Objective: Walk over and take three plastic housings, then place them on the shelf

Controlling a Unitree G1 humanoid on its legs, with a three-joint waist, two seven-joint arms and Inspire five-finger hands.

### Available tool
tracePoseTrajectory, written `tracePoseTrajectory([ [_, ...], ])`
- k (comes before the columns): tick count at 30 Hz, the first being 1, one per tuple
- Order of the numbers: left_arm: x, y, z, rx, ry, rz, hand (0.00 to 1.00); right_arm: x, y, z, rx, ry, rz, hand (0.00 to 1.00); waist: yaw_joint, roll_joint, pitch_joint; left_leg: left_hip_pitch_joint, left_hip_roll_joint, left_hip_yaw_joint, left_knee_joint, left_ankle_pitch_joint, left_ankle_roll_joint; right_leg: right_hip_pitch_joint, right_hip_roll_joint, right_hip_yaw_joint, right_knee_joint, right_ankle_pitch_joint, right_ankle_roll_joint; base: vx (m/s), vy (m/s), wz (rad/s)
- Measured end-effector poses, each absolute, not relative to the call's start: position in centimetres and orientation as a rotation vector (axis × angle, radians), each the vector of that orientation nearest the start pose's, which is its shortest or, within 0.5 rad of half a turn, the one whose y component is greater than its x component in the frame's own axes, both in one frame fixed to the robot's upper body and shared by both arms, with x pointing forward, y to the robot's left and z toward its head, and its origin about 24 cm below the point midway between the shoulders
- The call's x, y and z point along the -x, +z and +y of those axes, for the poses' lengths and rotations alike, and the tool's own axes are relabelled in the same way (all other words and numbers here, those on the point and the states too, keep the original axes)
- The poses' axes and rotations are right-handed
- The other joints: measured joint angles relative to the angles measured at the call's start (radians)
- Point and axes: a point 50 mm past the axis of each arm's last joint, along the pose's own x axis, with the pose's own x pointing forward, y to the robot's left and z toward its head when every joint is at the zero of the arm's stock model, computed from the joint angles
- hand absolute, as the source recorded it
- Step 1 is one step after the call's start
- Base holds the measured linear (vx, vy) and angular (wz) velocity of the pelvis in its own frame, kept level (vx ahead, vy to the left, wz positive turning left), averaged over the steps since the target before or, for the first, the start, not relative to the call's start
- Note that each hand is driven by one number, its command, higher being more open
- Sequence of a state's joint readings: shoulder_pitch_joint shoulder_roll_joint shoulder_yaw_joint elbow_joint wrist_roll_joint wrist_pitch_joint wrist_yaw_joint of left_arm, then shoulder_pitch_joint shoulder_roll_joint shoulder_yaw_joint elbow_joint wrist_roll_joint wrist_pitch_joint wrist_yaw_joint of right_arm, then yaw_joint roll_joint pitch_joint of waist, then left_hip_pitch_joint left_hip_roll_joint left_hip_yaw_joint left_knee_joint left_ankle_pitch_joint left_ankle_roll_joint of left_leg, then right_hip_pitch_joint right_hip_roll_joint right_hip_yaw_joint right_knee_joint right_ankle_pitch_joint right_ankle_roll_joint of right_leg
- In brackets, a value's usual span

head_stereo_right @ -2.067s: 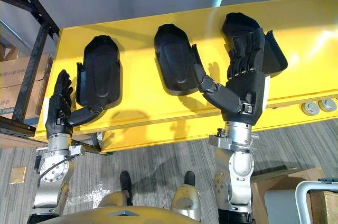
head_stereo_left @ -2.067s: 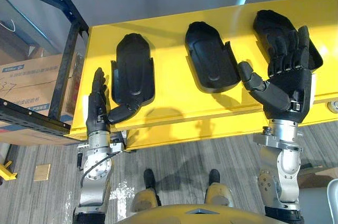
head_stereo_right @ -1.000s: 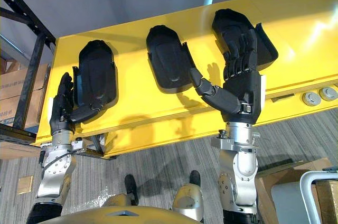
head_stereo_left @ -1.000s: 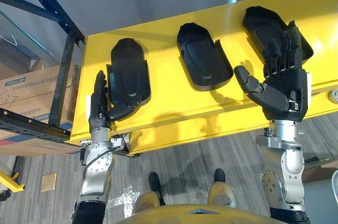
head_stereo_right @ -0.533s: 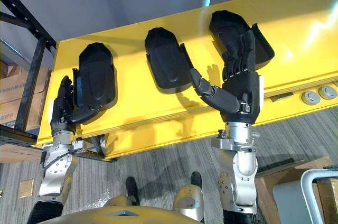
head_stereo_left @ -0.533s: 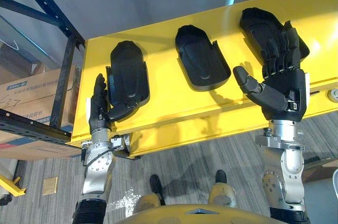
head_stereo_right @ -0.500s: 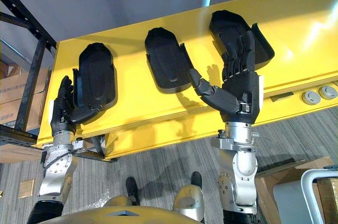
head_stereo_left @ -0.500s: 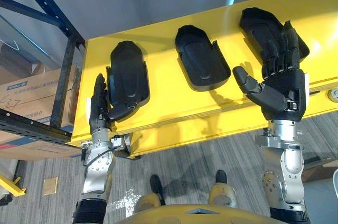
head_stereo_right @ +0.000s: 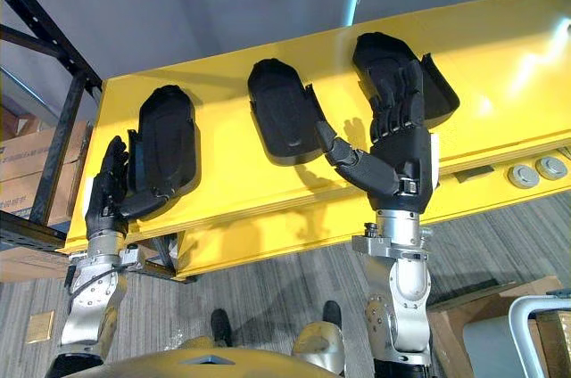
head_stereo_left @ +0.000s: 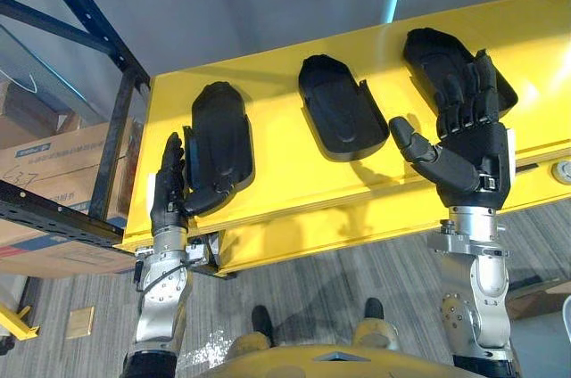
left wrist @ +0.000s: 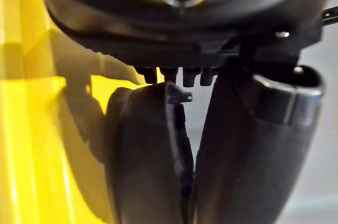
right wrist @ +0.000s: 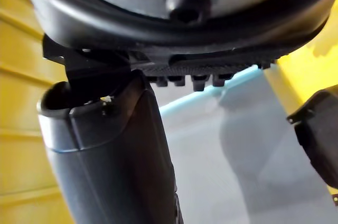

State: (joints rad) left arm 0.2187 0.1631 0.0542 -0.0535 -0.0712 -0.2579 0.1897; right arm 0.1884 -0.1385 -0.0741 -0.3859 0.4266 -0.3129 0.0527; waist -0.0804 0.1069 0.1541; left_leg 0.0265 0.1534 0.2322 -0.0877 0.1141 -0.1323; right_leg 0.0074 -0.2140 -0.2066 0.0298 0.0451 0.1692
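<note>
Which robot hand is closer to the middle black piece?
Right. The right robot hand has its thumb beside the middle housing; the left robot hand sits by the left housing.

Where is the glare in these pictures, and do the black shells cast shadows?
Right eye view: glare whitens the yellow table at its right end, beside the right housing. Left eye view: the middle housing has a narrow dark shadow along its near edge. Left wrist view: the table glows bright beside the left housing.
</note>
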Motion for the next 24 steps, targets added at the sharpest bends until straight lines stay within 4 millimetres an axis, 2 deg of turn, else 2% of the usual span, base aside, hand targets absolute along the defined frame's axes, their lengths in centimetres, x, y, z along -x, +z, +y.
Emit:
tracePoseTrajectory([
  [5,-19.8,5.8,20.5,-0.066,0.238,-0.209,1.0,-20.4,11.4,-19.1,-0.202,-0.065,-0.506,1.0,0.025,-0.02,-0.032,0.009,0.0,-0.023,0.0,-0.001,-0.001,0.034,0.001,-0.026,-0.016,0.002,0.001,0.0,-0.002,0.13],
  [10,-18.1,6.9,20.3,0.078,0.185,-0.271,1.0,-20.3,11.0,-19.0,-0.205,-0.12,-0.491,1.0,0.041,-0.028,-0.045,0.016,0.001,-0.027,-0.001,-0.008,-0.002,0.049,0.002,-0.036,-0.02,-0.002,-0.002,-0.03,0.0,0.02],
  [17,-17.4,7.0,20.6,0.18,0.16,-0.303,1.0,-20.0,9.5,-19.4,-0.198,-0.146,-0.42,1.0,0.049,-0.05,-0.07,0.014,0.005,-0.027,-0.001,-0.007,-0.002,0.051,0.006,-0.039,-0.025,-0.001,-0.002,-0.01,0.0,0.0],
  [24,-17.2,8.0,21.0,0.211,0.185,-0.373,1.0,-19.9,9.5,-19.9,-0.185,-0.176,-0.428,1.0,0.051,-0.06,-0.083,-0.001,0.004,-0.052,-0.001,-0.006,-0.003,0.057,0.007,-0.064,-0.031,-0.003,-0.004,0.0,-0.003,0.1],
])
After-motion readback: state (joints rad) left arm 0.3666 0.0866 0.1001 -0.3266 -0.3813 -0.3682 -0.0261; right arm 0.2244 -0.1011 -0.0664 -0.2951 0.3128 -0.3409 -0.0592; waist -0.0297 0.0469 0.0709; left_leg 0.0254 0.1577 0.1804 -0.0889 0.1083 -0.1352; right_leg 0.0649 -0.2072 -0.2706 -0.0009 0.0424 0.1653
